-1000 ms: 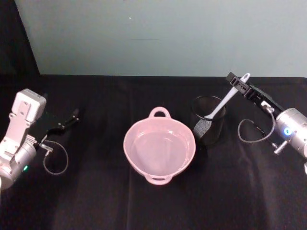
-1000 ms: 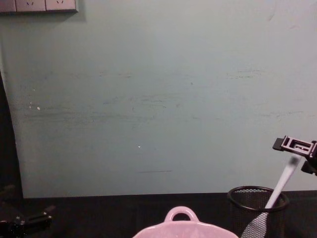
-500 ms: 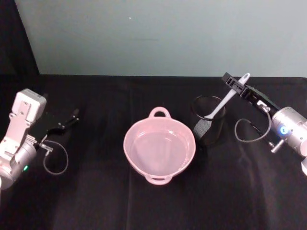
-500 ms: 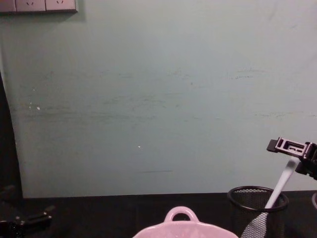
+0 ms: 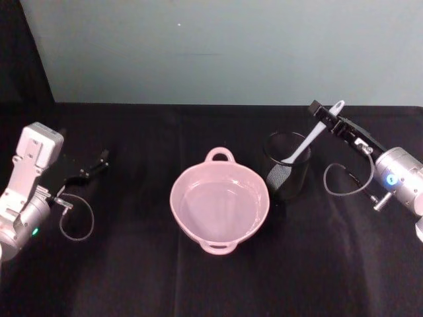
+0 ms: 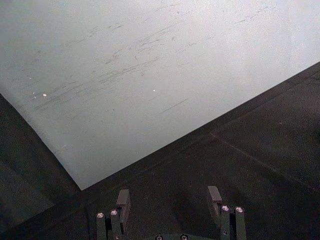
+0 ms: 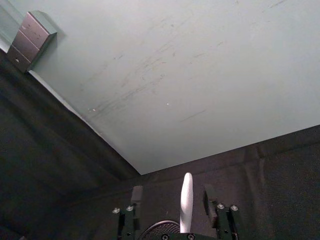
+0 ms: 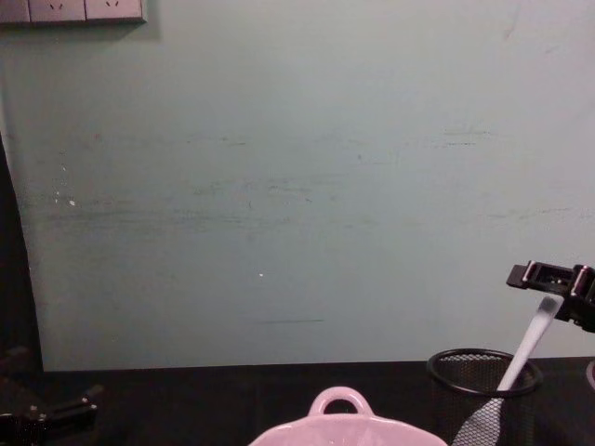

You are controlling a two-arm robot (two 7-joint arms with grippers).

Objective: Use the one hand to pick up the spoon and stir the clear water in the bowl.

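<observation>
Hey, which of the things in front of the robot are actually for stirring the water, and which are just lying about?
For the job:
long white plastic spoon, standing in the black wire-mesh cup
glossy pale pink bowl
right gripper, open around the spoon's handle

Just about:
the mesh cup itself
left gripper, parked open at the robot's left
grey wall sockets

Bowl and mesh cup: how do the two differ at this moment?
The bowl is pale pink, wide and solid-walled with loop handles; the mesh cup is black, narrower, taller and see-through. The bowl has no utensil in it; the mesh cup holds the spoon, leaning, its handle between the open fingers of the right gripper. Both stand upright, side by side on the black table.
</observation>
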